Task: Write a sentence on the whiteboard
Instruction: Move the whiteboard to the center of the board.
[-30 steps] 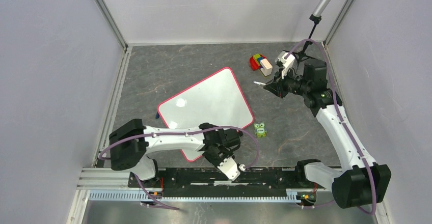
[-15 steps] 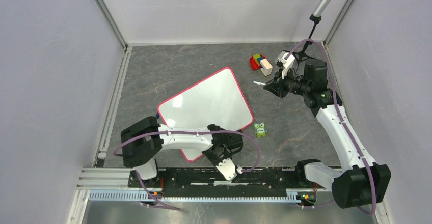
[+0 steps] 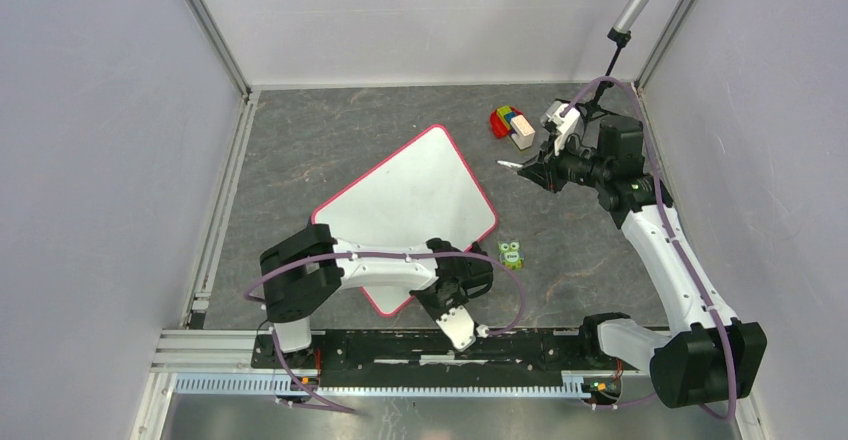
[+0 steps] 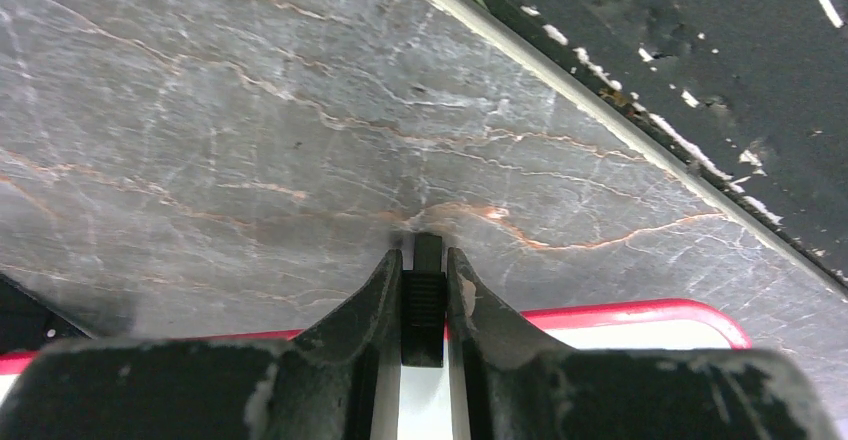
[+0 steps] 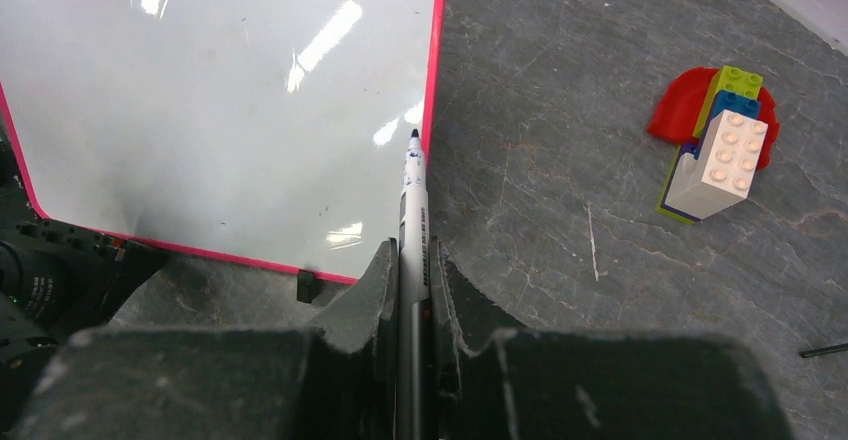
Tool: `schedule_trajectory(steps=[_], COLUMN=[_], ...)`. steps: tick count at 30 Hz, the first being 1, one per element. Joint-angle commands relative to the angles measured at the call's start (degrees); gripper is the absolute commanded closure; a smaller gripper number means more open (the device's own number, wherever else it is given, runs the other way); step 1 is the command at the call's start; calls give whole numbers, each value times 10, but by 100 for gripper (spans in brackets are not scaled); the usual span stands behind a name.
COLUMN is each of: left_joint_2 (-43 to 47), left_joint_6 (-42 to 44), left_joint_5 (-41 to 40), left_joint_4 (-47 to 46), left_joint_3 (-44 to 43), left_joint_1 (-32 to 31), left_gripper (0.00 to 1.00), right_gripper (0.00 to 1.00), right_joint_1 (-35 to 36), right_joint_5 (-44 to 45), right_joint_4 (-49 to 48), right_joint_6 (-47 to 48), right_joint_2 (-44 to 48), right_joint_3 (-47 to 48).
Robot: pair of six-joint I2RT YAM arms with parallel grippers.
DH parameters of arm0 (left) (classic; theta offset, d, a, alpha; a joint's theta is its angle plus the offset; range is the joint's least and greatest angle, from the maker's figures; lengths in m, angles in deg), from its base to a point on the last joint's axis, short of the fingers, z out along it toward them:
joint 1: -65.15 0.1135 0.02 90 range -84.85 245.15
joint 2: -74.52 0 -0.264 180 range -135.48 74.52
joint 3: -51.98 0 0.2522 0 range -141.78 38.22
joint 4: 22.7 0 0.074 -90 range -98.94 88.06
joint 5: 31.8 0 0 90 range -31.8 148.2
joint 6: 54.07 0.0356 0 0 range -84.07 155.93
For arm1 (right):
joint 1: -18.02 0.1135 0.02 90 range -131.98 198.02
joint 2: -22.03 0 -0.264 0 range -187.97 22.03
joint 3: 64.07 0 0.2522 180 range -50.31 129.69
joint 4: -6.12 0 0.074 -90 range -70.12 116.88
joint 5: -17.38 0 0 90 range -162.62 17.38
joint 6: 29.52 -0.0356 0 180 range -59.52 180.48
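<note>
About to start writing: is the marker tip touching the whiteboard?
Apart. Top view shows grey table between the marker tip and the whiteboard edge.

Right gripper (image 5: 412,260) clamped on marker (image 5: 413,210), fingers pressed against barrel on both sides. Marker white-bodied, dark tip pointed away from camera. Tip lay over grey table just outside whiteboard's pink rim on right edge; no contact with surface. Board surface plain white with glare patches. Small black clip (image 5: 312,286) sat at board's near edge. Stack of toy bricks (image 5: 720,150) stood well right on grey veined tabletop (image 5: 560,240), white brick on top, red piece (image 5: 675,115) beneath.
</note>
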Motion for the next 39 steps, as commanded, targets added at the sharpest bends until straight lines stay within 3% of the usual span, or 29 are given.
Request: schedule_trajectory(steps=[1,12,18,20,23,27,29,31,32,33,39], left_joint_2=[-15,-71,-77,-75,-72,-50,-38,-23,-15,-5,46], left_joint_6=[60,99,93,80,41,3,-21,-43,-55,-75,-248], left_joint_5=[-18,-3,-5,-12,-22,-21,-13,-10,-10,-9,8], left_joint_4=[-1,42,43,39,39,44,52,61,65,64,99], left_joint_3=[-48,-123,-119,-115,-127,-152,-171,-189,-196,-203,-274], left_joint_1=[-13,-45,-58,-63,-67,-73,-81,-94,-102,-107,-102], left_gripper=[97,97,97,87,60,39,22,14,5,0,0], right_gripper=[100,100,100,100,100,100,100,100,100,100,100], right_joint_1=[-5,-14,-15,-16,-15,-15,-15,-15,-15,-15,-16], right_joint_5=[-16,-28,-31,-35,-40,-42,-41,-41,-40,-39,-29], right_joint_4=[-3,7,16,17,16,9,2,-4,-6,-10,-12], right_joint_6=[10,17,22,22,21,12,4,-5,-10,-14,-22], right_joint_2=[-2,-1,-1,-1,-3,-7,-10,-13,-14,-17,-30], right_joint_3=[10,14,15,17,20,27,35,47,53,59,101])
